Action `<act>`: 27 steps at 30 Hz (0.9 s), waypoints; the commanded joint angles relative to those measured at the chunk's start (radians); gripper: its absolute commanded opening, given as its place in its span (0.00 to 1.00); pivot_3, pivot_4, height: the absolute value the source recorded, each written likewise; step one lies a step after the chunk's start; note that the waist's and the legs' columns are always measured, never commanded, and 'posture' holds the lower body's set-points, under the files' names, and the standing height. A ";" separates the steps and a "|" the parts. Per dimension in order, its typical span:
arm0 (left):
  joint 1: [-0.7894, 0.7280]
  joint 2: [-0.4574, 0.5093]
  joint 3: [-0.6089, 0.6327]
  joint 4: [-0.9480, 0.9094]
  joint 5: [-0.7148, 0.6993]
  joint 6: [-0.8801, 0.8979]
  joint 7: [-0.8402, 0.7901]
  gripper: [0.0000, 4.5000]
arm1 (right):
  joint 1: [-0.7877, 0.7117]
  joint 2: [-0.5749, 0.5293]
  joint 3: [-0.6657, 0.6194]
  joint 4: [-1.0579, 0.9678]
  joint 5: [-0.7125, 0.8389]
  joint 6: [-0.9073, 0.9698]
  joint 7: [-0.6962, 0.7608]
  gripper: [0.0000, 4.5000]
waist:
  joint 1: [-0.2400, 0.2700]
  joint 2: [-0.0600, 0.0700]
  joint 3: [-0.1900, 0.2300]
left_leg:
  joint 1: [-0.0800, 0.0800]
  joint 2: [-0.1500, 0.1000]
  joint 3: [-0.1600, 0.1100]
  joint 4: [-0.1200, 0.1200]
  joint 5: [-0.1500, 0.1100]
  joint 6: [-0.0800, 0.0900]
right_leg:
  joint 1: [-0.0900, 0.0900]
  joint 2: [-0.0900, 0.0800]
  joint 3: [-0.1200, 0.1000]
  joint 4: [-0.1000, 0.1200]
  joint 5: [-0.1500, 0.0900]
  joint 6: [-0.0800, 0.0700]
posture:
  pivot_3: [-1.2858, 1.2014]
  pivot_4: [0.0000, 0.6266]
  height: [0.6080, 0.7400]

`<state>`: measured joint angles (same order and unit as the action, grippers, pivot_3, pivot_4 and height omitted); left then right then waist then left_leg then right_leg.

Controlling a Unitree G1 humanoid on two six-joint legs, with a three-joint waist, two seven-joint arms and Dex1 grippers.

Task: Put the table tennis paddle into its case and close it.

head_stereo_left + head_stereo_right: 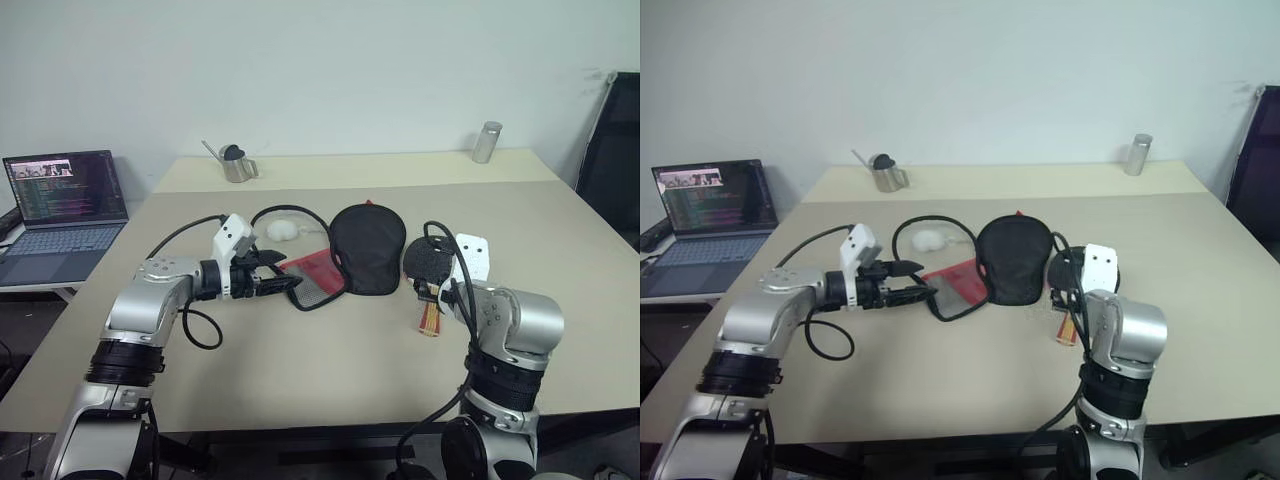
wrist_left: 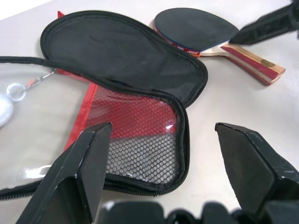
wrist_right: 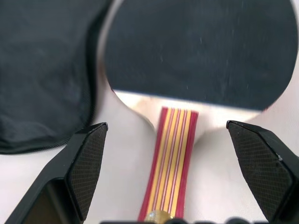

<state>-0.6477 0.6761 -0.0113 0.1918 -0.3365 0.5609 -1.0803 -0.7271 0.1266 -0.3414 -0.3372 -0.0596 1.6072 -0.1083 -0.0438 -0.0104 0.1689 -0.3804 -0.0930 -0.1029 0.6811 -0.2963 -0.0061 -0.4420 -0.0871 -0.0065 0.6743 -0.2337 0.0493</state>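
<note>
The table tennis paddle, a round black rubber-faced blade with a short pale wooden handle striped red and yellow, is lying flat on the table, its handle pointing toward the robot. Just beside it, on the robot's left, the case is resting: a soft paddle-shaped zip pouch with a black half and a clear half with a red and grey mesh end, unzipped and opened out flat.

The right gripper is hovering above the handle, fingers spread wide to either side and touching nothing. The left gripper is standing wide at the mesh end of the case, gripping nothing.

A small white ball is lying in the clear half of the case, and the beige table is also bearing a metal watering can and a metal cylinder near the white wall. A laptop is glowing on a side desk.
</note>
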 commanded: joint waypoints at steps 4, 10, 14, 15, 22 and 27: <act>0.008 0.021 0.029 -0.057 -0.019 0.020 0.008 0.85 | -0.028 0.149 -0.027 0.027 -0.004 0.007 -0.051 1.00 | 0.000 0.000 0.000 | 0.000 0.000 0.000 0.000 0.000 0.000 | 0.000 0.000 0.000 0.000 0.000 0.000 | 0.52 0.24 1.00; 0.007 0.018 0.027 -0.063 -0.019 0.029 0.017 0.85 | -0.050 0.171 -0.008 0.106 0.023 0.007 -0.062 1.00 | 0.000 0.000 0.000 | 0.000 0.000 0.000 0.000 0.000 0.000 | 0.000 0.000 0.000 0.000 0.000 0.000 | 0.52 0.24 1.00; 0.007 0.017 0.026 -0.069 -0.019 0.030 0.023 0.86 | -0.061 0.150 0.008 0.183 0.028 -0.017 -0.073 0.96 | -0.007 -0.007 -0.006 | 0.001 0.001 0.000 0.000 0.000 0.000 | 0.001 0.000 0.000 0.000 0.000 0.000 | 0.52 0.24 1.00; 0.007 0.018 0.028 -0.071 -0.020 0.030 0.025 0.86 | -0.056 0.140 0.007 0.196 0.025 -0.032 -0.079 0.91 | -0.009 -0.009 -0.007 | 0.002 0.001 0.000 0.000 0.000 0.000 | 0.001 0.000 0.000 0.000 0.000 0.000 | 0.52 0.24 1.00; 0.010 0.032 0.045 -0.067 -0.018 0.015 0.033 0.86 | -0.051 0.082 -0.025 0.247 0.007 -0.107 -0.138 0.42 | -0.013 -0.012 -0.009 | 0.013 0.001 0.000 -0.003 -0.002 0.003 | 0.012 0.001 0.000 -0.001 0.000 0.000 | 0.52 0.24 1.00; 0.007 0.029 0.051 -0.063 -0.018 0.002 0.043 0.86 | -0.098 0.049 -0.052 0.297 0.020 -0.161 -0.156 0.23 | -0.013 -0.012 -0.009 | 0.019 0.002 -0.002 -0.003 -0.002 0.004 | 0.020 0.002 -0.001 -0.003 0.000 0.000 | 0.52 0.24 1.00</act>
<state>-0.6339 0.6959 0.0100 0.1543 -0.3450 0.5801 -1.0382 -0.7706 0.1236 -0.3747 -0.0612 -0.0561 1.4794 -0.2596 -0.0570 -0.0221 0.1598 -0.3610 -0.0916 -0.1047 0.6778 -0.2984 -0.0024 -0.4220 -0.0855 -0.0078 0.6715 -0.2337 0.0489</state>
